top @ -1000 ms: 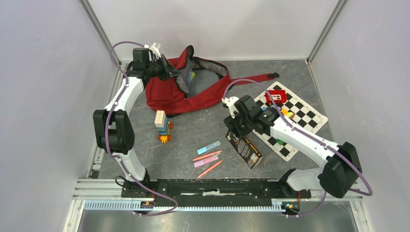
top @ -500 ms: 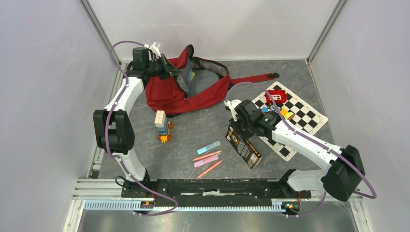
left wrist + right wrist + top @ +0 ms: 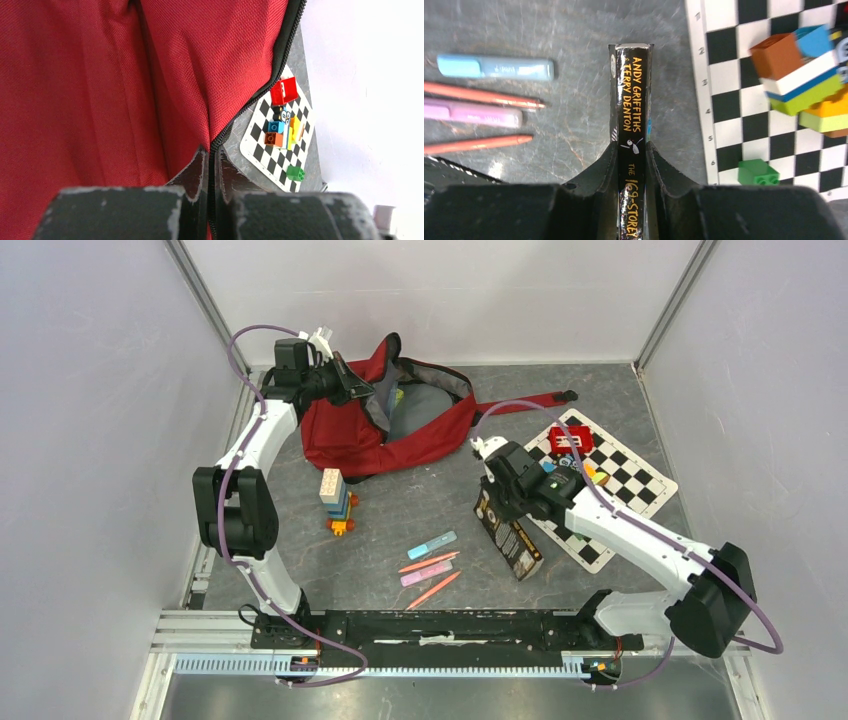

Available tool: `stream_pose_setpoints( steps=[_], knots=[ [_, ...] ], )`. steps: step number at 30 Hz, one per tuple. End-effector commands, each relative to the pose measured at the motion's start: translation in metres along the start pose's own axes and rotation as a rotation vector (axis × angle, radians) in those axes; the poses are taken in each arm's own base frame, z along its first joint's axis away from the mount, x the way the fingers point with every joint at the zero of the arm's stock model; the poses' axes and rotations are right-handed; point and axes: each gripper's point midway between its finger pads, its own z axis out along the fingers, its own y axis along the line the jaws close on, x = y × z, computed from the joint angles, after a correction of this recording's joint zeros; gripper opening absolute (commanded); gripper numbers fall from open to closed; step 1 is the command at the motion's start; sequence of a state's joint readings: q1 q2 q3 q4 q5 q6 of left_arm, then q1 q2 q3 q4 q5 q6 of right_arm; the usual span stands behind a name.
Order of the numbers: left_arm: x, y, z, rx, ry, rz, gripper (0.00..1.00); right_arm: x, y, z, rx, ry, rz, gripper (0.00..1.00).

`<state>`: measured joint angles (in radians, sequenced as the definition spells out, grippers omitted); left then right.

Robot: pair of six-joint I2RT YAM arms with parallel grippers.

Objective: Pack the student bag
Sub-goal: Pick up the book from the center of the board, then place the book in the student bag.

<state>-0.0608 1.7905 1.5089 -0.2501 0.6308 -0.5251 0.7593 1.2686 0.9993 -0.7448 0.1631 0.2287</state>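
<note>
a dark red backpack [image 3: 420,435] lies open toward the far side of a grey table [image 3: 410,505], left of centre. the left gripper [image 3: 211,167] is pinched tight on the backpack's zip edge and holds the flap up. the right gripper [image 3: 631,150] is closed on the spine of a black book [image 3: 631,90], with a finger pressed against each cover. the book stands on edge between a chessboard mat [image 3: 744,125] and some markers [image 3: 494,67]. a tower of toy blocks [image 3: 335,500] stands just in front of the backpack.
</note>
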Motion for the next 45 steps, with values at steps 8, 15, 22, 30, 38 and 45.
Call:
stream_pose_setpoints(
  steps=[8,15,22,30,38,45],
  knots=[
    [-0.020,-0.026,-0.023,0.032,-0.079,0.087,0.02,-0.190,-0.033,-0.079,0.159,-0.590,0.257,0.00],
    [-0.023,-0.031,-0.032,0.025,-0.093,0.111,0.02,-0.281,-0.035,-0.057,0.001,-0.784,0.461,0.00],
    [-0.019,-0.032,-0.037,0.018,-0.085,0.121,0.02,-0.338,-0.044,-0.021,-0.144,-0.813,0.657,0.00],
    [-0.021,-0.036,-0.038,0.025,-0.086,0.116,0.02,-0.359,-0.040,0.013,-0.271,-0.822,0.823,0.00],
    [-0.018,-0.036,-0.039,0.029,-0.082,0.109,0.02,-0.380,-0.030,0.039,-0.364,-0.802,0.962,0.00],
    [-0.020,-0.040,-0.039,0.040,-0.089,0.102,0.02,-0.374,-0.027,0.071,-0.350,-0.732,1.028,0.00]
  ],
)
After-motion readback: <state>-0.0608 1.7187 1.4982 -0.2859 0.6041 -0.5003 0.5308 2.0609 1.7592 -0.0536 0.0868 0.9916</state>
